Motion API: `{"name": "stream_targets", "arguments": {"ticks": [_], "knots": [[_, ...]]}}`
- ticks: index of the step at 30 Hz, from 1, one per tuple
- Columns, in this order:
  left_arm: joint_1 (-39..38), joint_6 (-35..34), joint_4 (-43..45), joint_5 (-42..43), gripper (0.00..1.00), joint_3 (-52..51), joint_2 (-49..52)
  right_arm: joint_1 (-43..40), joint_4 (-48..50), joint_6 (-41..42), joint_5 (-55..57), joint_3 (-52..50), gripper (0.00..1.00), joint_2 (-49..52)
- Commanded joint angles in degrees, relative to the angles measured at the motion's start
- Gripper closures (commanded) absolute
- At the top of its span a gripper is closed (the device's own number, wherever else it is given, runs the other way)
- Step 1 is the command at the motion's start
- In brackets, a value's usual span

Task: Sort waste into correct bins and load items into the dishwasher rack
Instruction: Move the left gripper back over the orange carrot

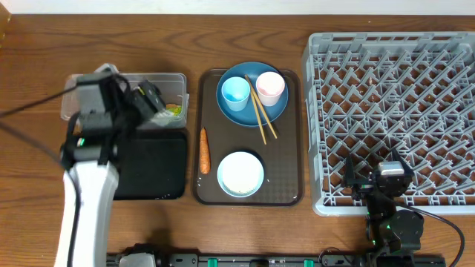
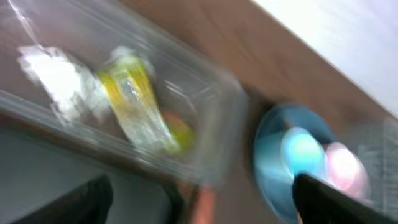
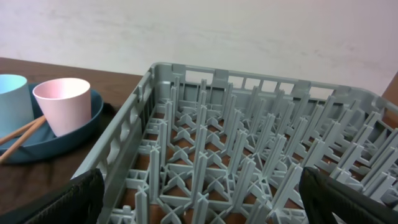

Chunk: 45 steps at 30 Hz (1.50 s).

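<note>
L arm [image 1: 83, 189] stretched fwd, L gripper [image 1: 151, 96] held over clear tub [image 1: 180, 80].
Fingers [image 2: 336, 200] spread wide, nothing gripped; wrapper [image 2: 134, 106] seen lying in tub, apart from both tips.

Counted two cups, a light blue cup [image 1: 236, 90] and a pale pink cup [image 1: 270, 86]; two chopsticks [image 1: 261, 115]; one blue plate [image 1: 228, 111]; one bowl [image 1: 240, 173]; one carrot [image 1: 204, 150]; one wrapper [image 2: 134, 102]; one crumpled paper [image 2: 53, 78]; one clear tub [image 1: 178, 78]; one black tray [image 1: 159, 167]; one brown serving tray [image 1: 289, 148]; one rack [image 1: 393, 111].
</note>
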Motion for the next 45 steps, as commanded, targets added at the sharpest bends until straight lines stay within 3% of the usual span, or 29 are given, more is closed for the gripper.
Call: {"name": "stream_targets", "arguments": {"ticks": [1,3,6,8,12,16,35,45], "knots": [[0.07,-2.01,-8.94,14.23,0.05,0.17,-4.31,-0.39,-0.26,-0.59,0.15,-0.07,0.01,-0.13],[0.07,-1.70,-16.46,14.01,0.05,0.15,-5.99,-0.39,-0.26,-0.59,0.15,-0.07,0.01,-0.13],[0.07,0.09,-24.68,14.03,0.18,0.15,-6.45,-0.39,-0.26,-0.59,0.15,-0.07,0.01,-0.13],[0.07,2.69,-28.33,14.01,0.34,-0.07,-6.19,-0.39,-0.26,-0.59,0.15,-0.07,0.01,-0.13],[0.07,5.79,-31.28,13.81,0.59,-1.20,-5.92,-0.39,-0.26,-0.59,0.15,-0.07,0.01,-0.13],[-0.48,6.25,-31.21,10.49,0.69,-2.23,-5.92,-0.39,-0.26,-0.59,0.15,-0.07,0.01,-0.13],[-24.79,8.85,-19.43,-4.46,0.69,-5.14,1.38,-0.39,-0.26,-0.59,0.15,-0.07,0.01,-0.13],[-27.91,4.02,-14.32,-10.69,0.69,-5.14,11.85,-0.39,-0.26,-0.59,0.15,-0.07,0.01,-0.13]]}}
